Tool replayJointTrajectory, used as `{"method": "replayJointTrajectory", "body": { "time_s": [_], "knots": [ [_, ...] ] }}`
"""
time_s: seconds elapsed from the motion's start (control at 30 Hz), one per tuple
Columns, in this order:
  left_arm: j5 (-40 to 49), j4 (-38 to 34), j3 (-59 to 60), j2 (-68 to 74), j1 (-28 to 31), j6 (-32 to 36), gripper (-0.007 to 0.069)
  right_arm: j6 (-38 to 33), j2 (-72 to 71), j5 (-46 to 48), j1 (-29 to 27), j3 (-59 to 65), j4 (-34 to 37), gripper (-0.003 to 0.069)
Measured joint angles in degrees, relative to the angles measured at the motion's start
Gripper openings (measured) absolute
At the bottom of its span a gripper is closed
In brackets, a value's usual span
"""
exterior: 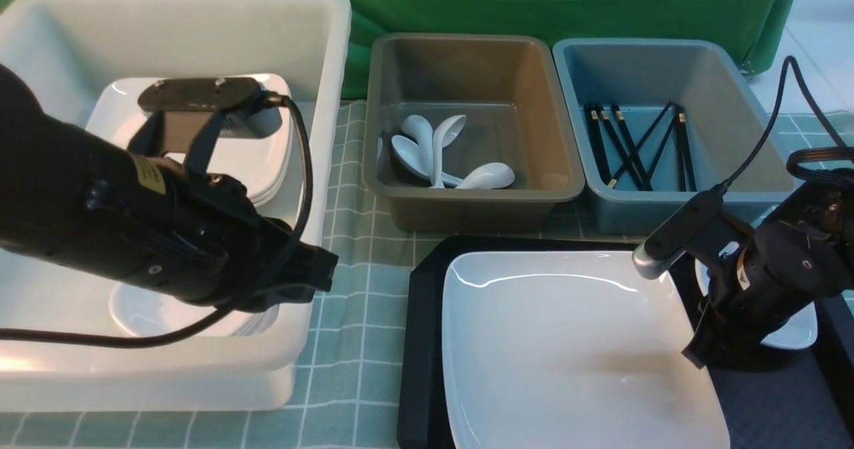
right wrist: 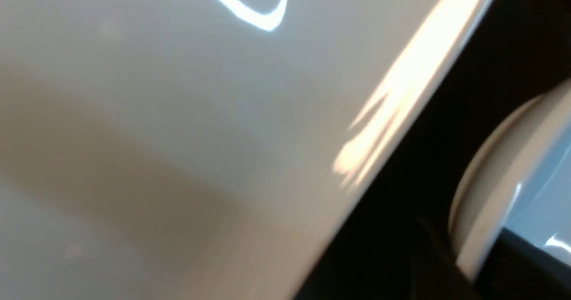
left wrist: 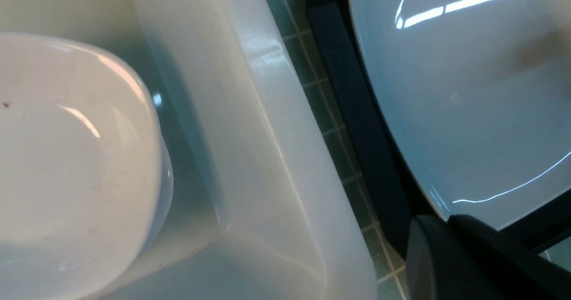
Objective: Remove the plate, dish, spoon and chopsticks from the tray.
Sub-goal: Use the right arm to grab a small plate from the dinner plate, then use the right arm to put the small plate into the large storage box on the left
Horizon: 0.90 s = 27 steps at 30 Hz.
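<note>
A green-checked cloth [exterior: 360, 189] covers the table. The black tray [exterior: 423, 342] sits at 5 o'clock with the plate [exterior: 567, 342] lying on it and a small dish [exterior: 797, 332] at the plate's 3 o'clock. My right claw [exterior: 697, 355] is low at that same edge; it stands a little open, but I cannot tell whether it grips. My left claw [exterior: 320, 272] is closed on nothing, by the white tub's [exterior: 313, 49] rim at 9 o'clock. Spoons [exterior: 434, 149] and chopsticks [exterior: 634, 145] lie in tubs at 12 and 1.
</note>
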Motion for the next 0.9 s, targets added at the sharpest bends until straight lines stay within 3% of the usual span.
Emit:
{"method": "replayJointTrajectory", "body": {
  "time_s": [0.3, 0.5, 0.6, 0.7, 0.83, 0.9],
  "knots": [
    [0.05, 2.62, 0.00, -0.32, 0.00, -3.14, 0.0011, 5.21, -7.89, 7.95, 4.35, 0.42, 1.61, 0.0064],
    [2.29, 11.37, 0.00, -0.32, 1.38, -10.49, 0.0011, 8.25, -19.23, 10.08, 6.65, -1.76, 4.04, 0.0064],
    [3.99, 12.06, 0.00, -0.52, 5.71, -11.18, 0.0011, 7.60, -23.05, 10.50, 7.29, -5.93, 7.01, 0.0064],
    [4.23, 11.61, 0.00, -1.89, 10.36, -11.21, 0.0011, 2.65, -23.94, 10.36, 8.99, -12.15, 13.52, 0.0064],
    [2.58, 11.46, 0.00, -6.72, 19.05, -10.42, 0.0011, -5.65, -19.53, 10.07, 14.60, -22.25, 23.57, 0.0064],
    [2.24, 11.42, 0.00, -9.03, 22.66, -10.02, 0.0011, -6.69, -17.12, 10.07, 17.02, -26.19, 24.94, 0.0064]
  ]
}}
